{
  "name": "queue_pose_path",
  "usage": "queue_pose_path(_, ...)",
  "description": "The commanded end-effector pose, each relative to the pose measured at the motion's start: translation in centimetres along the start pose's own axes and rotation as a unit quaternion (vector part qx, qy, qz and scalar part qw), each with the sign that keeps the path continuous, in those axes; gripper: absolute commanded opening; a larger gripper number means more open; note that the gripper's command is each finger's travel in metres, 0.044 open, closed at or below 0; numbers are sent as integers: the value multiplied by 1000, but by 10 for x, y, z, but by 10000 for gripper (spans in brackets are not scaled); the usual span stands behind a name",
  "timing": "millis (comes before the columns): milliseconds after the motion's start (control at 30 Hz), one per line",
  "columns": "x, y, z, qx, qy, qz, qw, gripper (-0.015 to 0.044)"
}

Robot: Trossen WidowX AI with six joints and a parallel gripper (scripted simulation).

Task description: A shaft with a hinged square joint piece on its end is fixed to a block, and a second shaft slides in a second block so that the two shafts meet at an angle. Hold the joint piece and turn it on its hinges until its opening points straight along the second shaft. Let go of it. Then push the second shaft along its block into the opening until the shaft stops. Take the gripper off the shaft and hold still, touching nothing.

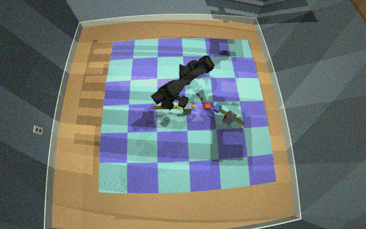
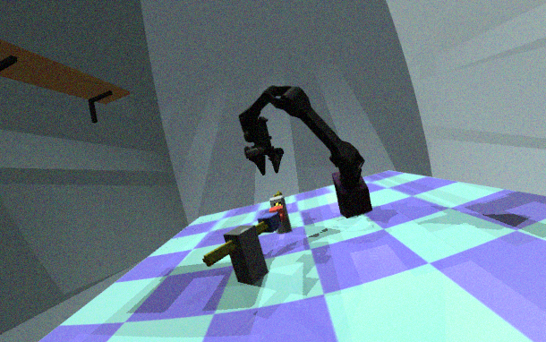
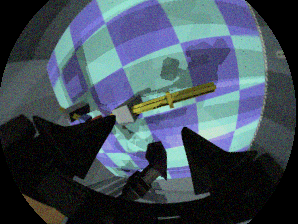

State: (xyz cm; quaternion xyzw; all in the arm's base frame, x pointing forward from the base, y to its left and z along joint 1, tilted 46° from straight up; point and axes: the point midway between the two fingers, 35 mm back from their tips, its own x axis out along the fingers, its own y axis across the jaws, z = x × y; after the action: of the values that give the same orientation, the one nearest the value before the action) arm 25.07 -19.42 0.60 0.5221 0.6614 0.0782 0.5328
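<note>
The second shaft is yellow, with a small crosspiece on it, and runs through its grey block. Its short end shows a gap to the red joint piece, which looks roughly in line with it; the opening is not clearly seen. The red piece hangs on a blue part at the end of the first yellow shaft, in its own block. My gripper is open and empty, high above the second shaft's long part.
The arm's base stands on the checkered mat, behind the shafts in the exterior view. A wooden shelf is on the wall at the left of that view.
</note>
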Motion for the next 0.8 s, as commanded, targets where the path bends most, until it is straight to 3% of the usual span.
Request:
queue_pose_path(0,8,19,-8,71,10,14,997,440)
queue_pose_path(400,29,59,-31,263,44,44,963,440)
queue_pose_path(767,48,93,-56,433,86,56,895,440)
